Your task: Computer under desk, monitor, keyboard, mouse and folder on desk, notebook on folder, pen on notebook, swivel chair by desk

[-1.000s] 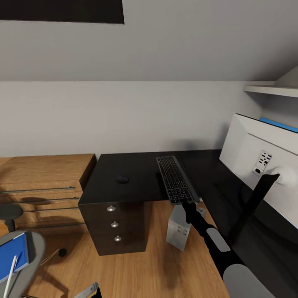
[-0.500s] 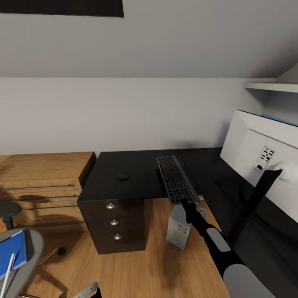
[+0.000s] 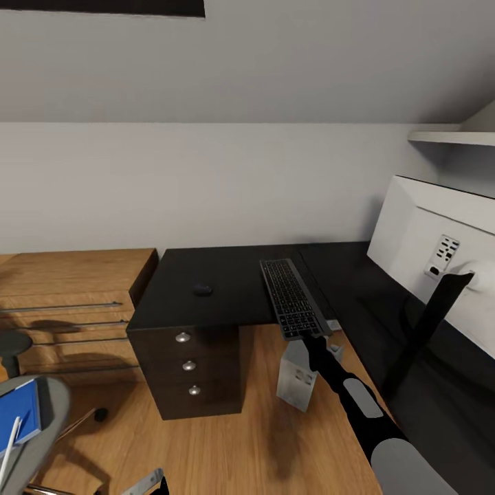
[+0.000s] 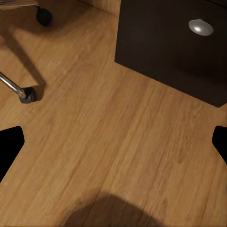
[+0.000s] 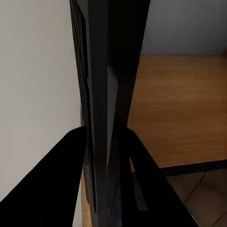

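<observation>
While the right gripper clamps the keyboard end-on, its far end overhangs the desk.

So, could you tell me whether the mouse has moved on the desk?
No. The mouse keeps its spot relative to the desk edge; only the camera shifted.

Right arm stretched forward and up from the lower right of the head view, black and grey links in a nearly straight line. Right gripper closed on the near end of the keyboard, its two dark fingers pressed on either face of the slim edge. Left gripper pointing down at the floor, jaws spread wide, nothing between them.
</observation>
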